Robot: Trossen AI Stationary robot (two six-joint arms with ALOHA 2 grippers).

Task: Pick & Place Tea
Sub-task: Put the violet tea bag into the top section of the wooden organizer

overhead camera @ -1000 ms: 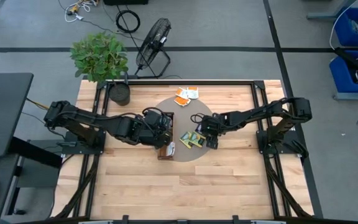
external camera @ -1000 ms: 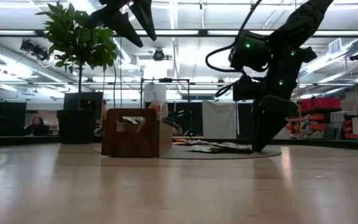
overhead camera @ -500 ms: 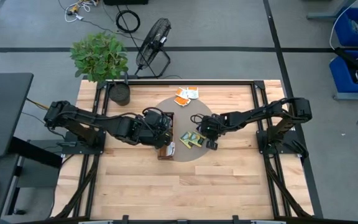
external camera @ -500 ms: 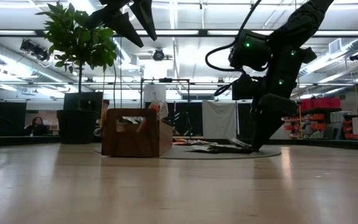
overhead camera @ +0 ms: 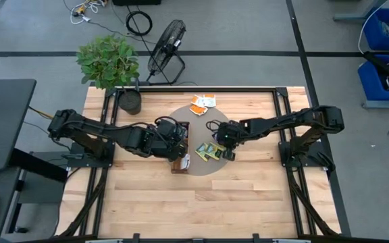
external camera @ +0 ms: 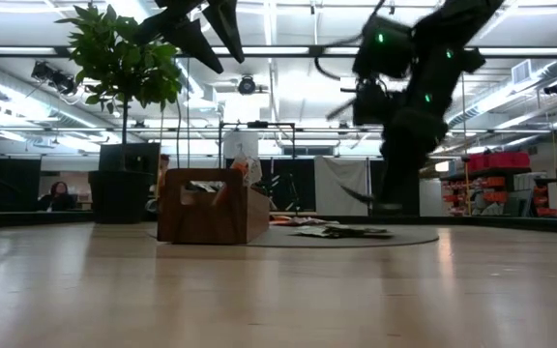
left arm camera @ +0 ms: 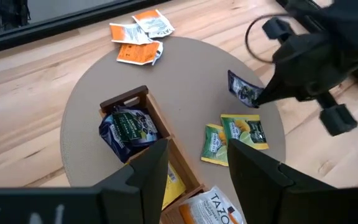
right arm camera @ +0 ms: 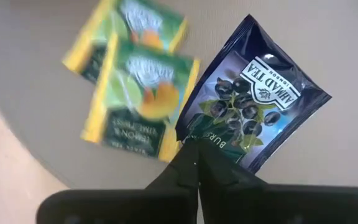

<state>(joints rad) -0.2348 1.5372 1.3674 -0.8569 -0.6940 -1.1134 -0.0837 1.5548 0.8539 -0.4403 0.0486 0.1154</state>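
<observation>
**Right end effector holding a dark sachet above the mat**

- Right end effector (right arm camera: 194, 163): fingers pinched tight on the lower edge of a dark blue sachet (right arm camera: 255, 93). Sachet sticks out past the fingertips, clear of the round grey mat (left arm camera: 191, 81).
- Left wrist view: same sachet (left arm camera: 243, 91) hangs at the tip of the right arm, above the mat, just beyond the two yellow-green sachets (left arm camera: 232, 137).
- Those two yellow-green sachets lie flat on the mat, overlapping, directly under/beside the held one.
- Wooden tray (left arm camera: 143, 130) on the mat holds another dark blue sachet (left arm camera: 128, 126) at its far end.
- Orange-and-white sachets (left arm camera: 138, 38) sit at the mat's far edge on the tabletop (overhead camera: 248, 202).
- Left end effector (left arm camera: 194, 165): over the tray's near end, fingers spread apart, nothing between them.
</observation>
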